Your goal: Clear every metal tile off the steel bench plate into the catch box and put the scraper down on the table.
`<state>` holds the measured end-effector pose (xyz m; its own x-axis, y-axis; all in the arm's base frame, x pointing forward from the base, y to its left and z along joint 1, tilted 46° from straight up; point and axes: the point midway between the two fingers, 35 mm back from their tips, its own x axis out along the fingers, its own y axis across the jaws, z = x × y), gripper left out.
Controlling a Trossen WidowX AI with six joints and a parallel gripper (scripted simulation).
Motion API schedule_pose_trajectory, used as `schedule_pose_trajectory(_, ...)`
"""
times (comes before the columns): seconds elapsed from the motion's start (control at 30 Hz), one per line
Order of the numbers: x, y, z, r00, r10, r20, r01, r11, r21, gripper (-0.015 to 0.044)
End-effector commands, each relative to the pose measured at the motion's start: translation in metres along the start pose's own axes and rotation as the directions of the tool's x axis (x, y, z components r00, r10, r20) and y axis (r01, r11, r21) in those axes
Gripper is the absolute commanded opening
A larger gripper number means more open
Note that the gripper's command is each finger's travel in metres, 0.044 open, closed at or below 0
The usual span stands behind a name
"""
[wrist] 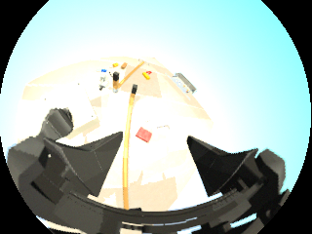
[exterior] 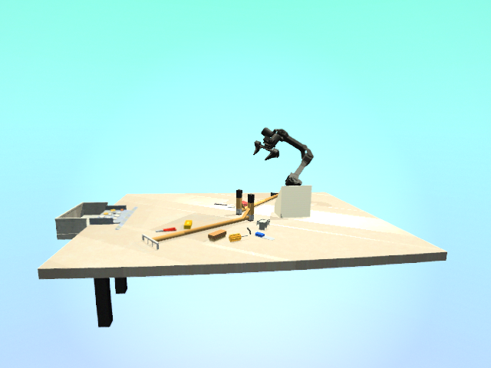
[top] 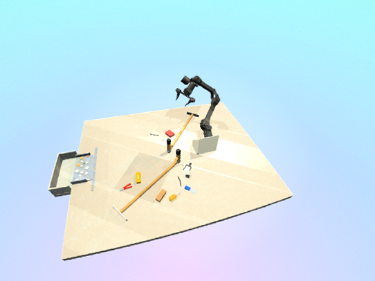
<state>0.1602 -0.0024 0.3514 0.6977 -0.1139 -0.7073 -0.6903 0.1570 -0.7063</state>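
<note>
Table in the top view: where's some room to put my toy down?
There's room between the steel bench plate and the yellow block, and right of the white pedestal. It's crowded around the brown block, orange-handled screwdriver and blue-handled tool.

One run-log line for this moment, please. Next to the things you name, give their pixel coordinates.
gripper (top: pixel 181 102) (exterior: pixel 259 156) (wrist: pixel 155 137): open, empty, raised above table | long-handled tools: both lying on table | metal tiles (top: pixel 86 168): still on bench plate (top: pixel 92 169) | scraping: not begun

The catch box (top: pixel 58 191) (exterior: pixel 71 228) (wrist: pixel 185 78) adjoins the desk's (top: pixel 225 201) (exterior: pixel 258 264) (wrist: pixel 49 80) left edge in the top view, beside the bench plate (top: pixel 92 170) (exterior: pixel 126 218), on which tiles (top: pixel 86 168) (exterior: pixel 112 210) lie. One long tool's head (top: pixel 119 213) (exterior: pixel 150 241) lies toward the near-left corner; another's (top: pixel 192 114) (exterior: pixel 273 194) lies by the far edge.
</note>
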Motion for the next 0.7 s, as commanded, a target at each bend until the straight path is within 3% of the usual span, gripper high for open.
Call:
schedule_pose_trajectory(0.0,-0.009,0.0,-0.01,0.999,-0.038,-0.016,0.04,0.995,0.092,0.044)
schedule_pose_trajectory(0.67,-0.048,0.01,-0.046,0.973,-0.188,-0.134,0.227,0.879,0.419,0.044)
